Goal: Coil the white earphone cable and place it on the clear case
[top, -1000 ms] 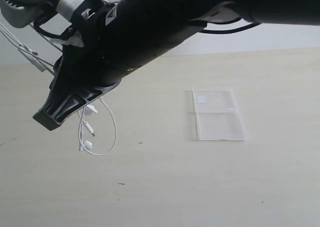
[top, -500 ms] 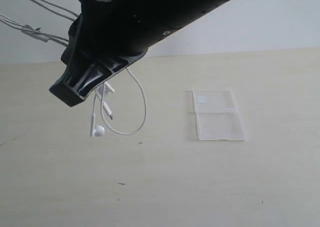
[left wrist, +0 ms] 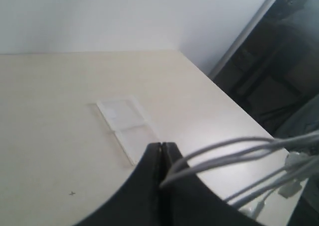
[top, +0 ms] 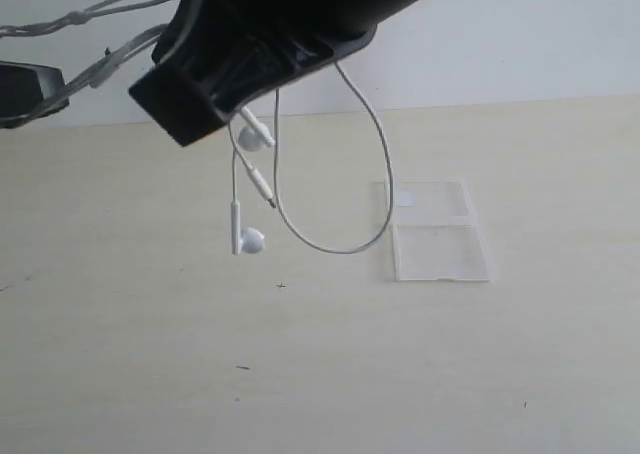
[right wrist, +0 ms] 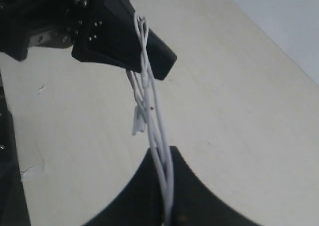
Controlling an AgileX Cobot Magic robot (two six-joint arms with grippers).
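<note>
The clear case (top: 441, 253) bears a white sticker (top: 404, 198) — print unreadable.

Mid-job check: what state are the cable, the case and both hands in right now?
white earphone cable: off the table, strands stretched between both hands, one loop and the earbuds dangling.
clear case: open flat on the table, nothing in it.
left hand: shut on the cable.
right hand: shut on the cable.
</note>
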